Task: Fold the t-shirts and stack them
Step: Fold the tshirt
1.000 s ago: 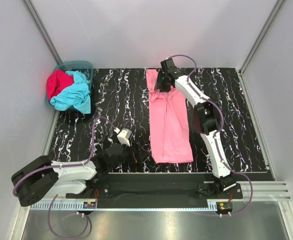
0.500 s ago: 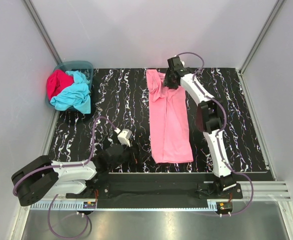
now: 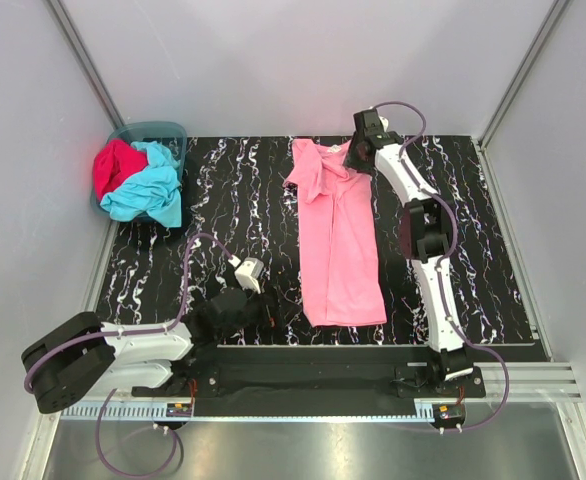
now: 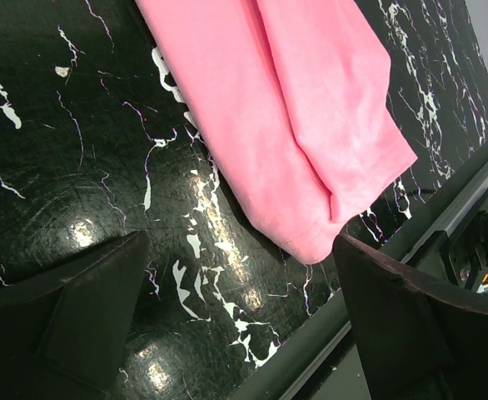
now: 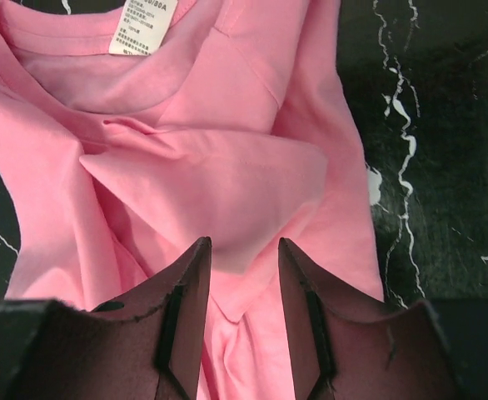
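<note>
Three t-shirts are showing in the top view. One of them, the pink t-shirt, is lying on the black marbled table a little to the 3 o'clock side of centre. It is folded lengthwise into a long strip running from 12 o'clock to 6 o'clock, and its hem is sitting close to the near edge. At the 12 o'clock end the strip is opening out: one sleeve is spreading toward 9 o'clock, and the cloth around the collar is lying rumpled.

The right gripper is reaching to that far end, on the 3 o'clock side of the collar. In its wrist view the fingers are standing close together with a raised fold of pink cloth running between them, but they are still part open over the shirt near the shoulder. Creases are fanning out from that fold, and the white neck label is showing at 11 o'clock.

The left gripper is sitting low at about 7 o'clock of the table, near the hem. Its fingers are spread wide with nothing between them.

The turquoise t-shirt and the crimson t-shirt are lying heaped in the teal basket at the 10 o'clock corner. The crimson one is on the 9 o'clock side, and the turquoise one is spilling over the near rim.
</note>
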### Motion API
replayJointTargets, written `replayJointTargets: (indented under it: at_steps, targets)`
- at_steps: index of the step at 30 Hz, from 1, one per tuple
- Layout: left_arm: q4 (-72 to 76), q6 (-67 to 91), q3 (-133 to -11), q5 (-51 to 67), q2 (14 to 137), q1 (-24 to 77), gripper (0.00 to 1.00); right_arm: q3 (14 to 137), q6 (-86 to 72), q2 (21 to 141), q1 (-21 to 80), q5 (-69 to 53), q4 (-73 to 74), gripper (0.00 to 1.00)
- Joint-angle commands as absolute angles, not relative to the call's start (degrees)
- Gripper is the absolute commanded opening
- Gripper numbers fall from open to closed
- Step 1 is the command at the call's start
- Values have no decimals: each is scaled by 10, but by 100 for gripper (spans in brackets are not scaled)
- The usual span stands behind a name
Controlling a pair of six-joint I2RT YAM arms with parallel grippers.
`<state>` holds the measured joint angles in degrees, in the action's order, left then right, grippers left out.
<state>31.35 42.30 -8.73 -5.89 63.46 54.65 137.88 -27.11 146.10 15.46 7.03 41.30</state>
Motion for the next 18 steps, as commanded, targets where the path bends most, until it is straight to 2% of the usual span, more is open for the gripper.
replayJointTargets:
  at_steps: [1, 8, 10, 12, 13, 15, 18]
  targets:
    - [335, 415, -88, -75, 625, 549, 99, 1432, -254, 1496, 160, 59, 412, 45]
    - [337, 413, -88, -75, 629, 549, 99, 1455, -256, 1521, 163, 24, 412, 44]
    - [340, 413, -90, -73, 632, 549, 99, 1451, -254, 1521, 163, 24, 412, 40]
    - [342, 413, -89, -72, 635, 549, 99, 1445, -254, 1520, 163, 28, 413, 30]
    - [344, 413, -89, -72, 636, 549, 99, 1444, -256, 1516, 163, 33, 412, 18]
    - [345, 414, -89, -70, 638, 549, 99, 1437, -258, 1511, 163, 39, 410, 3]
    - [351, 417, -86, -69, 642, 550, 99, 1420, -262, 1496, 163, 42, 396, 0]
